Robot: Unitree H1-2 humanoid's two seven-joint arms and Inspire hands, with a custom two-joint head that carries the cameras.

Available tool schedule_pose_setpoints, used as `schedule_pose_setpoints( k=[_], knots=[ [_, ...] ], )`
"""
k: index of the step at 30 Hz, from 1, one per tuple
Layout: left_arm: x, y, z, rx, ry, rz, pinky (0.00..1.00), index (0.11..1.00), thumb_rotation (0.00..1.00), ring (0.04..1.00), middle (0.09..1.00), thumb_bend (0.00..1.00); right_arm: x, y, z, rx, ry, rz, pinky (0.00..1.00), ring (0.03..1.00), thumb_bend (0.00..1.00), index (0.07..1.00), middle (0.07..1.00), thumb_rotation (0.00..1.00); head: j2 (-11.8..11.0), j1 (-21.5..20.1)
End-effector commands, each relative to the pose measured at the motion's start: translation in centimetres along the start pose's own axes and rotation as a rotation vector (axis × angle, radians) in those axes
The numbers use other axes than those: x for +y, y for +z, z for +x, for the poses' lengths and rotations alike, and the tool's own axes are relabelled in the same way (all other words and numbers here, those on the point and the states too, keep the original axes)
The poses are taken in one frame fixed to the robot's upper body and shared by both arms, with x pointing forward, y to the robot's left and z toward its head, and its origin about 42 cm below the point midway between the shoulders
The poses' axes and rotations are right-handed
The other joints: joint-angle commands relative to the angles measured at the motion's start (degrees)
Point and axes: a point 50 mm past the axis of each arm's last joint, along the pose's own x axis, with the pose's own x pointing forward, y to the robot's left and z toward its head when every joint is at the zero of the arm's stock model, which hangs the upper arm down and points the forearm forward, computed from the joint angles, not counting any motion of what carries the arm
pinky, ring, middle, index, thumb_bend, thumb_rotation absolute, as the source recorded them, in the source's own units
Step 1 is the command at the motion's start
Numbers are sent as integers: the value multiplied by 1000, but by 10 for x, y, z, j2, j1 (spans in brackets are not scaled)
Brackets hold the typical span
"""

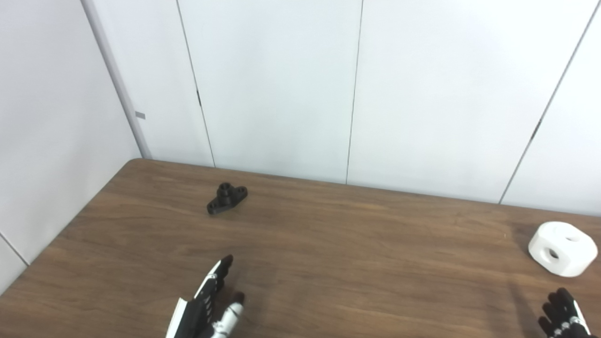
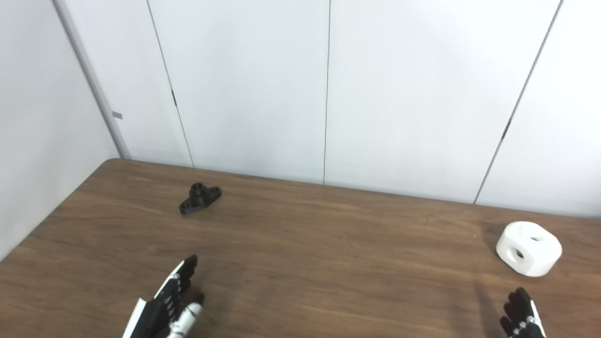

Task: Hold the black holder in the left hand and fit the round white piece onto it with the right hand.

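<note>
The black holder (image 1: 227, 198), a small flanged part with a raised hub, lies on the brown table toward the far left. The round white piece (image 1: 562, 248), a chunky part with holes in its top and side, rests near the table's right edge. My left hand (image 1: 206, 305) enters at the bottom, well short of the holder, fingers stretched forward and holding nothing. Only the dark fingertips of my right hand (image 1: 563, 314) show at the bottom right, just below the white piece, apart and empty.
The wooden table (image 1: 352, 263) meets white wall panels (image 1: 281, 84) along its far edge, and another white panel stands close on the left. Its left corner is rounded.
</note>
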Motion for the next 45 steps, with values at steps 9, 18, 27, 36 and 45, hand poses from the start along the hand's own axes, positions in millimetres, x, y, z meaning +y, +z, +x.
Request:
schedule_pose_setpoints(
  k=[9,18,27,36,45],
  knots=[
    [38,60,55,-51,160,398,940,865,170,933,909,806,-7,-17,-21,69,-6,-2,1000,1000,605,989,1000,1000,2,2],
    [77,67,109,-47,195,527,973,812,228,977,918,837,-7,-18,-24,69,-11,5,1000,1000,614,996,1000,1000,1,7],
    [100,60,151,-18,284,631,1000,774,320,945,886,880,-6,-19,-26,69,0,16,1000,1000,611,1000,1000,1000,0,11],
    [104,52,200,54,307,658,1000,767,328,926,884,877,-6,-20,-25,70,-11,14,1000,1000,599,998,1000,1000,1,9],
    [92,43,245,126,239,741,1000,795,356,969,920,893,-3,-17,-25,78,-15,7,1000,1000,626,992,1000,1000,3,5]
  ],
)
